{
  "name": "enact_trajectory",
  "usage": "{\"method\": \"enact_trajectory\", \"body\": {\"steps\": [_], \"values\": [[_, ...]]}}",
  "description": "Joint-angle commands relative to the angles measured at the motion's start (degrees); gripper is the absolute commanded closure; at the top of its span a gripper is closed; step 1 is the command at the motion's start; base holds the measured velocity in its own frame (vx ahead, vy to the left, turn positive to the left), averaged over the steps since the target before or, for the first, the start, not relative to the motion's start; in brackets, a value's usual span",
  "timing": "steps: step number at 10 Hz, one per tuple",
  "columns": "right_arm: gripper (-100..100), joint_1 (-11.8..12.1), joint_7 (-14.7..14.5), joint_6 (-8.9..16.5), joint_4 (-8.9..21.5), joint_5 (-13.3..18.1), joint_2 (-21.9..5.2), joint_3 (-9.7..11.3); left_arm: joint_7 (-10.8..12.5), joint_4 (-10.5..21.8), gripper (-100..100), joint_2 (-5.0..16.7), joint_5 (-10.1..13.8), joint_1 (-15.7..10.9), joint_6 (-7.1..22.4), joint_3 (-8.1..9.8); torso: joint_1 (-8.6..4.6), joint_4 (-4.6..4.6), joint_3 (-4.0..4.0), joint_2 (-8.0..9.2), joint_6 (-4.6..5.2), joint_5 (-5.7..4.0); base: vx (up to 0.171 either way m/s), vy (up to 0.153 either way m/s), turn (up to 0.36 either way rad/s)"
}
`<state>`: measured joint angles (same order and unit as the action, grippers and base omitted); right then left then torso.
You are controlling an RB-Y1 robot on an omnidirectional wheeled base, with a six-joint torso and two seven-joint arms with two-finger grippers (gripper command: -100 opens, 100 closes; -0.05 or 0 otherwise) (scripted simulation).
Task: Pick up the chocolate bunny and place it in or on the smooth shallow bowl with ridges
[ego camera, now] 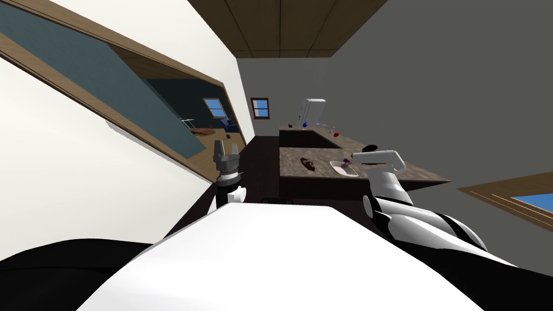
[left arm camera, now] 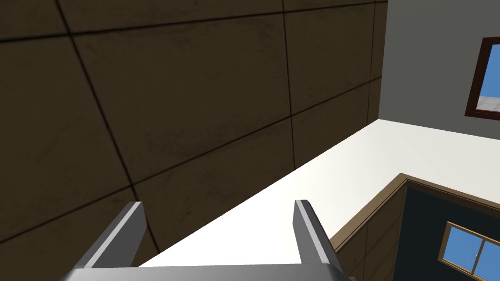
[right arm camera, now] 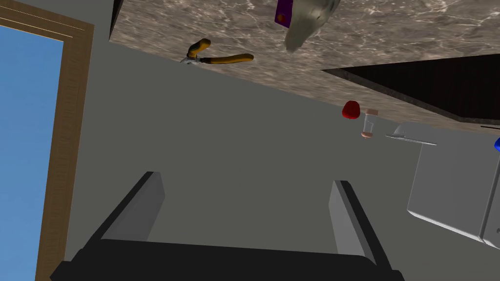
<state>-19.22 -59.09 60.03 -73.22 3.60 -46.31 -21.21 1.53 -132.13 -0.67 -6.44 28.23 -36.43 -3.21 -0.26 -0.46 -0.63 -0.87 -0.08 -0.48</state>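
right tool [right arm camera: 246, 180] and left tool [left arm camera: 219, 204] both gape near a marbled counter [ego camera: 318, 154] holding perhaps the brown bunny [ego camera: 308, 164].

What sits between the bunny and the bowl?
Nothing: head view shows bare brown countertop between chocolate bunny and pale shallow bowl.

The place is a home kitchen. A long, marbled brown counter [ego camera: 294, 156] on dark cabinets [ego camera: 313, 189] turns a corner toward a white fridge [ego camera: 313, 110]. A clear shaker [right arm camera: 367, 128] stands on the counter, and a wood-framed window [ego camera: 260, 108] breaks the plain wall.
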Motion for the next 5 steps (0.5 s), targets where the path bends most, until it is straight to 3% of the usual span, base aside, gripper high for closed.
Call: {"method": "enact_trajectory", "body": {"steps": [1,5], "values": [[0,0.0,0.0,0.0,0.0,0.0,0.0,0.0,0.0,0.0,0,0.0,0.0,0.0,0.0,0.00,0.00,0.00,0.00,0.00,0.00,0.00,0.000,0.000,0.000],[0,0.0,0.0,0.0,0.0,0.0,0.0,0.0,0.0,0.0,0,0.0,0.0,0.0,0.0,0.00,-0.01,-0.02,-0.04,-0.06,0.00,-0.01,0.000,0.000,0.000]]}}
